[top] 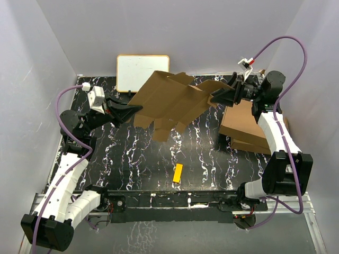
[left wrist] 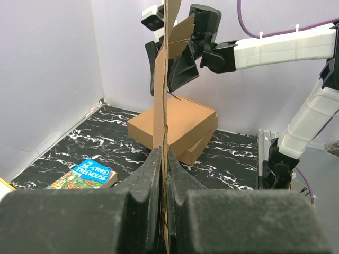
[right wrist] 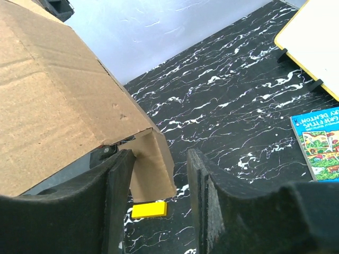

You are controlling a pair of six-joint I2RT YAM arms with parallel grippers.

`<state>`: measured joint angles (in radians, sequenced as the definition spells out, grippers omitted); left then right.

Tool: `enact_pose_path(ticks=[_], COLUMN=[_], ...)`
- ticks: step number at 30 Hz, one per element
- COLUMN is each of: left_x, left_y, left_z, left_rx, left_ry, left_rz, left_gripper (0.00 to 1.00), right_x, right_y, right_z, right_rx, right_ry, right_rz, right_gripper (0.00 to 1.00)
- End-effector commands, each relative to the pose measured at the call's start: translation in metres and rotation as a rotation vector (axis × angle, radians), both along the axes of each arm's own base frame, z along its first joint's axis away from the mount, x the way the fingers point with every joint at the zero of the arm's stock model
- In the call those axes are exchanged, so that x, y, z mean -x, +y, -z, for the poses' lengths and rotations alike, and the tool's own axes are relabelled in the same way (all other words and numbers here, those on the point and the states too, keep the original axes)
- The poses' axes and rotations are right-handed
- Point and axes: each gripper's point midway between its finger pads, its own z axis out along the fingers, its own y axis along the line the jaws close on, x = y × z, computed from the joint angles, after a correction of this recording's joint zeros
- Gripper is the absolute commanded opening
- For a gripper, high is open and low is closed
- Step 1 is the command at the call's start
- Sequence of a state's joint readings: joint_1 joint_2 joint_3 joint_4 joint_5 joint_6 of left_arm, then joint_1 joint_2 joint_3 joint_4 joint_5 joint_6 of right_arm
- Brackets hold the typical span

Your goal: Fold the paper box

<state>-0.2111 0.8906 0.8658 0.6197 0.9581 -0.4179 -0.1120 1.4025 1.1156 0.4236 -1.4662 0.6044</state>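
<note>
Left wrist: paper box (left wrist: pixel 160 106) tight in left end effector (left wrist: pixel 164 164), right end effector (right wrist: pixel 159 154) agape alongside

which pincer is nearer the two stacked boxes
right. the right pincer is just off the stacked boxes' far left corner, at one end of the cardboard sheet. the left pincer grips the sheet's other end, across the table

The paper box (top: pixel 169 103) is held up over the counter (top: pixel 137 159) btwn the hands, w/ the left hand (top: pixel 137 109) at its left edge and the right hand (top: pixel 215 98) at its right flap. A board (top: pixel 139 71) is propped at the far wall, behind it. Stacked boxes (top: pixel 246 127) are set far right. A small block (top: pixel 178 173) is laid near of ctr. A book (left wrist: pixel 87 174) is laid left of the stack, toward the far side.
</note>
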Motion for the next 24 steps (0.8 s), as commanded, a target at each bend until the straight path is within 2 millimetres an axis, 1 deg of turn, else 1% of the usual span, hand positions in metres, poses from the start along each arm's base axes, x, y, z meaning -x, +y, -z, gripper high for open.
enact_pose_path(ticks=[1, 7, 9, 13, 16, 17, 21, 24], left_x=[0.008, 0.007, 0.006, 0.003, 0.002, 0.002, -0.002, -0.005], left_y=[0.002, 0.003, 0.003, 0.003, 0.003, 0.003, 0.002, 0.002], left_z=[-0.021, -0.021, -0.021, -0.019, -0.017, -0.017, -0.016, -0.014], left_rx=[0.023, 0.028, 0.029, 0.028, 0.031, 0.032, 0.035, 0.033], left_ry=[-0.084, -0.083, -0.081, -0.075, -0.07, -0.07, -0.06, -0.051], left_rz=[0.004, -0.001, -0.005, -0.014, -0.014, -0.013, -0.012, -0.014], left_gripper=[0.0, 0.0, 0.0, 0.0, 0.0, 0.0, 0.0, 0.0], right_x=[0.005, 0.011, 0.012, 0.015, 0.016, 0.017, 0.019, 0.02], right_y=[0.004, 0.004, 0.005, 0.005, 0.006, 0.006, 0.006, 0.006], right_z=[-0.006, -0.005, -0.006, -0.006, -0.007, -0.007, -0.007, -0.007], right_rx=[0.012, 0.014, 0.015, 0.016, 0.016, 0.016, 0.016, 0.016], right_ry=[-0.07, -0.073, -0.076, -0.08, -0.079, -0.082, -0.085, -0.086], right_rz=[-0.025, -0.039, -0.04, -0.044, -0.045, -0.045, -0.049, -0.048], right_gripper=[0.46, 0.28, 0.27, 0.29, 0.28, 0.26, 0.09, 0.08])
